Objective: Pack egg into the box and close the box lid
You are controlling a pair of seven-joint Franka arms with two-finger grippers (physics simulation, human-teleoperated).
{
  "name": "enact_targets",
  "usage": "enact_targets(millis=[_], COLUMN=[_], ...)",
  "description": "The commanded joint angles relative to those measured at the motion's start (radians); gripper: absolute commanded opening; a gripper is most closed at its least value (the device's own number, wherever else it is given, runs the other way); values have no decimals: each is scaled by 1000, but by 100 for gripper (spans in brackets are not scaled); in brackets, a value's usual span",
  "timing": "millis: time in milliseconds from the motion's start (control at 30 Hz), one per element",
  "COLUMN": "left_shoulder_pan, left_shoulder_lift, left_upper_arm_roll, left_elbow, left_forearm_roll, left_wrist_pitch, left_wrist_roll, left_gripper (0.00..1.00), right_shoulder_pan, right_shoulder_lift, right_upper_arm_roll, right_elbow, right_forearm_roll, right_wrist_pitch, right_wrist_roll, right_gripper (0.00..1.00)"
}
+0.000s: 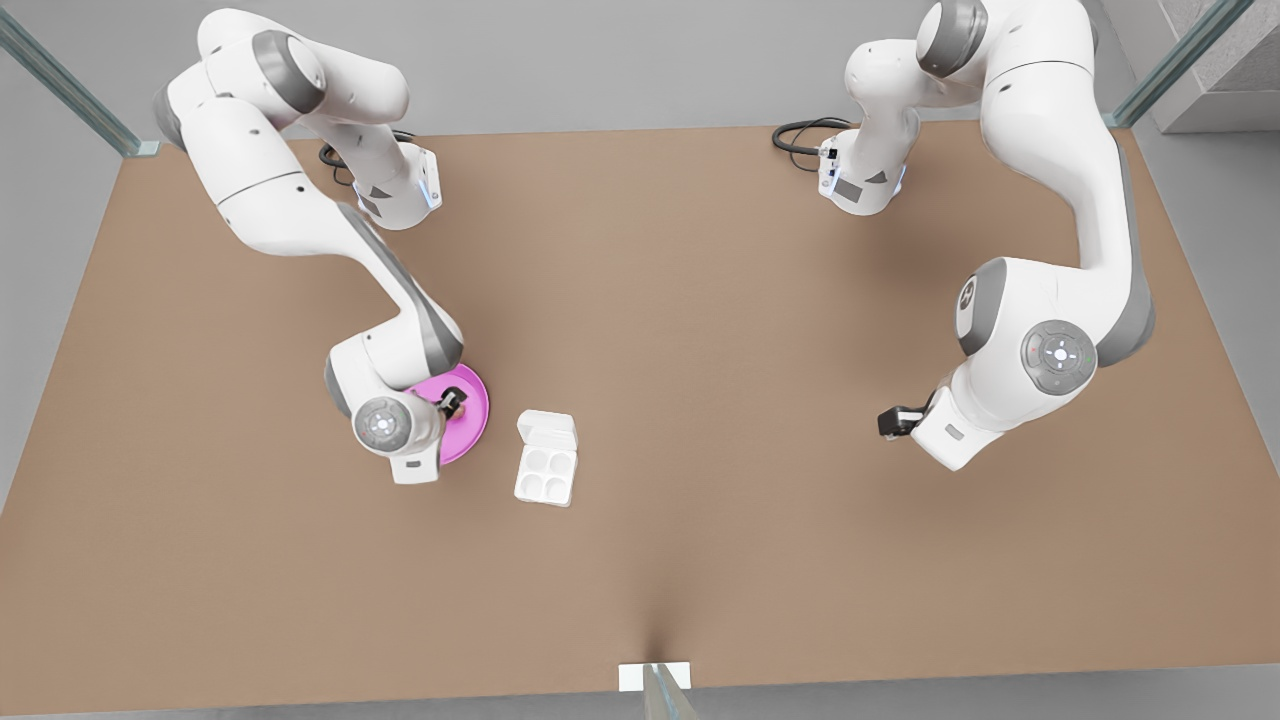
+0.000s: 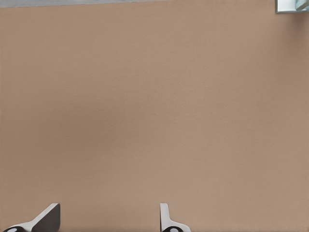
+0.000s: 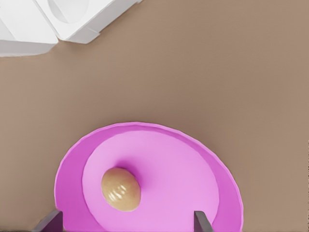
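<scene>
The tan egg [image 3: 120,188] lies on a round pink plate [image 3: 174,164]. My right gripper [image 3: 126,224] hangs over it, open, one finger on each side of the egg and neither touching it. In the front view this gripper [image 1: 452,405] is over the plate [image 1: 474,400] at the front view's left. Just to the plate's right, the white box [image 1: 546,474] lies open with its cups bare, and the box lid [image 1: 547,432] stands tilted open. A corner of the box [image 3: 82,19] also appears in the right wrist view. My left gripper [image 1: 897,420] waits open above bare table at the front view's right.
The brown table [image 1: 700,300] stretches wide between the two arms. Both arm bases, with black cables [image 1: 800,135], stand at the far edge. A small white bracket [image 1: 655,677] sits at the near edge. In the left wrist view, brown tabletop [image 2: 154,106] lies beyond my left gripper [image 2: 107,222].
</scene>
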Motion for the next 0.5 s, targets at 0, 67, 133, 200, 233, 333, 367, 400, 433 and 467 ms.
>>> enact_targets(millis=[0,67,133,200,233,333,367,400,433,467], left_shoulder_pan=[0,0,0,0,0,0,-2,-2,-2,-2], left_shoulder_lift=[-1,-1,-1,-1,-1,-1,-1,-1,-1,-1], left_upper_arm_roll=[0,0,0,0,0,0,0,0,0,0], left_elbow=[1,2,2,1,1,1,1,1,1,1], left_forearm_roll=[1,1,-1,-1,-1,1,1,1,1,1], left_wrist_pitch=[2,2,2,2,2,2,2,2,2,2], left_wrist_roll=[-23,-23,-25,-25,-25,-25,-25,-25,-25,-25], left_gripper=[100,100,100,100,100,100,100,100,100,100], right_shoulder_pan=[-7,43,98,119,119,118,108,102,75,29], right_shoulder_lift=[-2,-15,-141,-233,-258,-296,-298,-298,-295,-293], right_upper_arm_roll=[1,3,3,4,4,3,4,4,4,9], right_elbow=[-19,-60,-160,-265,-302,-404,-416,-422,-430,-445], right_forearm_roll=[-7,-4,-13,-44,-47,-79,-102,-108,-133,-165], right_wrist_pitch=[93,150,167,222,230,317,322,336,353,376], right_wrist_roll=[-426,-375,-337,-311,-311,-291,-289,-289,-289,-295], right_gripper=[100,100,100,100,100,100,100,100,100,100])
